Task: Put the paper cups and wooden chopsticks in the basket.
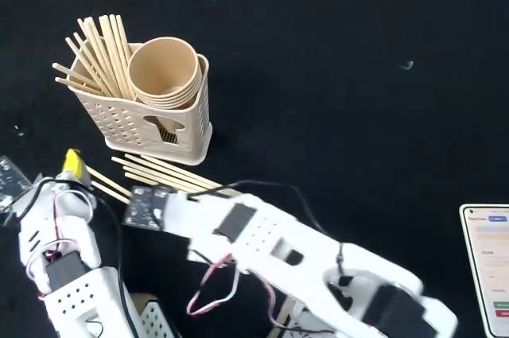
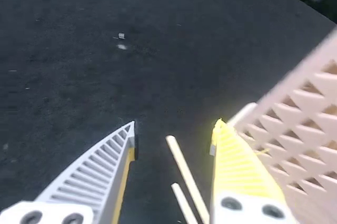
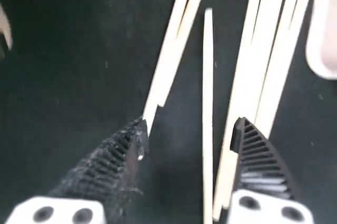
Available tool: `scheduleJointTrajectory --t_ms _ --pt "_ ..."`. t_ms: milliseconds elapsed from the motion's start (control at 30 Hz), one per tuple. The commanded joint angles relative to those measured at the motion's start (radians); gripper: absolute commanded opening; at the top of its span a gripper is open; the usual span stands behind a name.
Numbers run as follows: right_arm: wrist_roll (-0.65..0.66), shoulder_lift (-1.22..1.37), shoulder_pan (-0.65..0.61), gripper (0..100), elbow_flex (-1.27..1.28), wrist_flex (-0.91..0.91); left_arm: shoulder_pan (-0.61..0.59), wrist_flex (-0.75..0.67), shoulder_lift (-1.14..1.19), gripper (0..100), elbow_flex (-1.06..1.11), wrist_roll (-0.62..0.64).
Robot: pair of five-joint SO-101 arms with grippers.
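Your left gripper (image 2: 174, 132) sits at the near left of the table (image 1: 334, 75). Its fingers are spread and grasp nothing, and the ends of 2 loose chopsticks (image 2: 184, 176) lie on the black surface between them.

Farther back and a little right, the basket (image 1: 151, 127) stands upright. It already holds a bundle of chopsticks (image 1: 99, 52) fanning out of its left side and a nested stack of paper cups (image 1: 163, 71) on its right.

The other loose sticks lie flat in a slanted row just on the near side of the basket, close to its base.

Your right gripper (image 3: 189, 129) hangs over that row, reaching in from the near right. It is also released, with its black fingers (image 3: 126, 155) apart and 1 stick running straight between them while others pass beside each tip. That arm's white body covers the sticks' right ends.

A lit screen (image 1: 487, 266) rests at the near right edge, well apart from everything.
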Motion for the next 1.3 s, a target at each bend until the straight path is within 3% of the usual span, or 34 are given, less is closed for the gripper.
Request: scheduleJointTrajectory --t_ms 0,133,267,367,500,667,800,1000,1267 --pt "-0.034 0.124 -0.038 26.6 -0.102 -0.061 -0.099 0.002 -0.012 23 -0.039 0.057" --pt "-0.107 0.269 -0.041 27.3 -0.176 -0.129 -0.176 -0.002 -0.012 23 -0.039 0.138" --pt "-0.123 0.381 -0.02 32.5 -0.248 -0.135 -0.186 -0.002 -0.012 23 -0.039 0.146" --pt "-0.109 0.437 0.025 31.2 -0.272 -0.132 -0.186 -0.002 -0.012 23 -0.039 0.146" --pt "-0.006 0.45 0.074 21.9 -0.286 -0.072 -0.185 -0.003 -0.012 23 -0.039 0.146" --pt "0.028 0.449 0.126 0.7 -0.28 -0.009 -0.185 -0.003 -0.012 23 -0.039 0.146" --pt "0.069 0.447 0.183 1.0 -0.28 0.081 -0.183 -0.003 -0.012 23 -0.045 0.146" --pt "0.124 0.288 0.29 1.1 -0.173 0.166 -0.142 -0.003 -0.012 23 -0.041 0.141" --pt "0.259 -0.148 0.493 1.1 0.077 0.25 -0.142 -0.003 -0.012 23 -0.041 0.141"
